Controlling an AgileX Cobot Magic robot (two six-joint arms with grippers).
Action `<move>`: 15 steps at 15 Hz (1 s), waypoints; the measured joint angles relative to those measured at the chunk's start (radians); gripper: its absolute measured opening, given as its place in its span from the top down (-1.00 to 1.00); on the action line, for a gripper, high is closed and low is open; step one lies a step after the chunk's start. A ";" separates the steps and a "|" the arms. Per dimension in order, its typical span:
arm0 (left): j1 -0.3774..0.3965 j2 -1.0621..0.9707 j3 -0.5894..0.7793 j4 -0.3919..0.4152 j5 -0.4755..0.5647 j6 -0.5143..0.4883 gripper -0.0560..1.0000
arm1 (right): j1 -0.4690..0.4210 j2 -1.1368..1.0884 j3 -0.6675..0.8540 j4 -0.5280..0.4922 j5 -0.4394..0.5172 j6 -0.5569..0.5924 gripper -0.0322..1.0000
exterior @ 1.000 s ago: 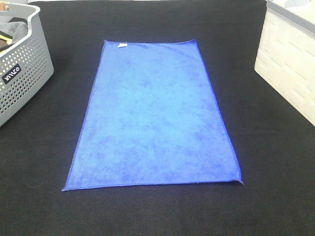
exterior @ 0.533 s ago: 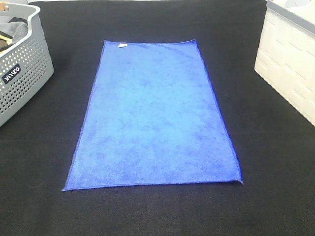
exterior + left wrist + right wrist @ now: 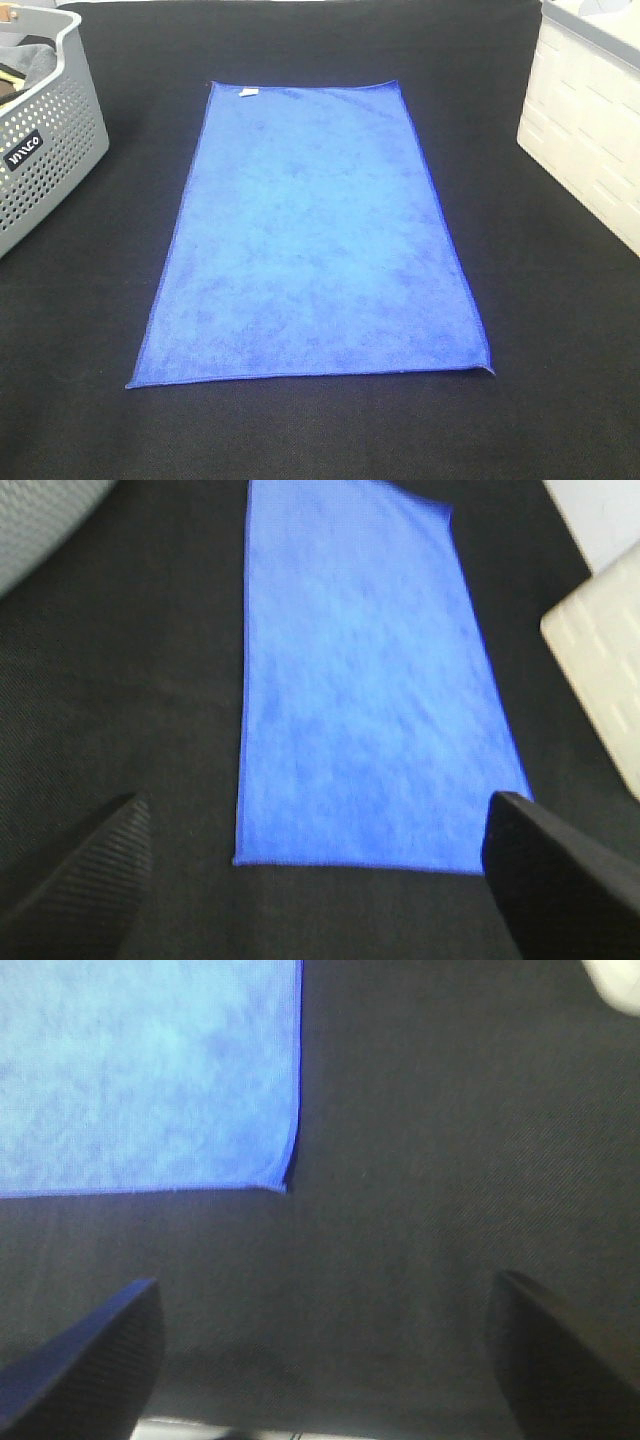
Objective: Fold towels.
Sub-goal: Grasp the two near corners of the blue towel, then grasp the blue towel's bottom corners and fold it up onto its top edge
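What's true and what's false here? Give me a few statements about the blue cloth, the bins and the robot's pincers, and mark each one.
1. The blue towel lies spread flat and unfolded on the black table. True.
2. Its white tag sits at the edge nearest the robot. False: the tag is at the far edge, by the far left corner.
3. The left pincer is clamped on the towel. False: it is open and holds nothing.
4. A grey perforated basket stands to the left of the towel. True.
5. The white bin rests on the towel. False: it stands apart from it, to the right.
6. The right pincer is open, close to the towel's near right corner. True.
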 joint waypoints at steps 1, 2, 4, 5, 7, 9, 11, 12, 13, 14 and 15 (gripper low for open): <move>0.000 0.070 0.002 -0.066 0.000 0.073 -0.71 | 0.000 0.066 0.000 0.018 -0.009 -0.003 -0.65; 0.000 0.144 0.003 -0.122 0.004 0.157 -0.71 | 0.000 0.119 0.000 0.035 -0.022 -0.012 -0.65; 0.000 0.312 0.003 -0.213 0.010 0.297 -0.71 | 0.000 0.242 0.000 0.090 -0.047 -0.074 -0.65; 0.000 0.388 0.003 -0.241 0.012 0.346 -0.71 | 0.000 0.293 0.000 0.125 -0.065 -0.115 -0.65; 0.000 0.543 0.002 -0.309 0.012 0.444 -0.71 | 0.000 0.389 0.000 0.193 -0.120 -0.212 -0.65; 0.000 0.685 -0.013 -0.391 0.012 0.545 -0.71 | 0.000 0.474 -0.002 0.243 -0.175 -0.279 -0.65; 0.000 0.832 -0.051 -0.510 0.011 0.680 -0.66 | 0.000 0.572 -0.002 0.298 -0.243 -0.338 -0.65; 0.000 0.884 -0.067 -0.544 0.011 0.719 -0.62 | 0.000 0.616 -0.002 0.328 -0.267 -0.369 -0.65; 0.000 0.939 -0.087 -0.570 0.010 0.763 -0.58 | 0.000 0.651 -0.003 0.361 -0.283 -0.405 -0.65; 0.000 0.992 -0.108 -0.589 0.009 0.799 -0.55 | 0.000 0.701 -0.003 0.406 -0.298 -0.449 -0.65; 0.000 1.039 -0.125 -0.606 0.008 0.818 -0.55 | 0.000 0.742 -0.003 0.441 -0.303 -0.490 -0.64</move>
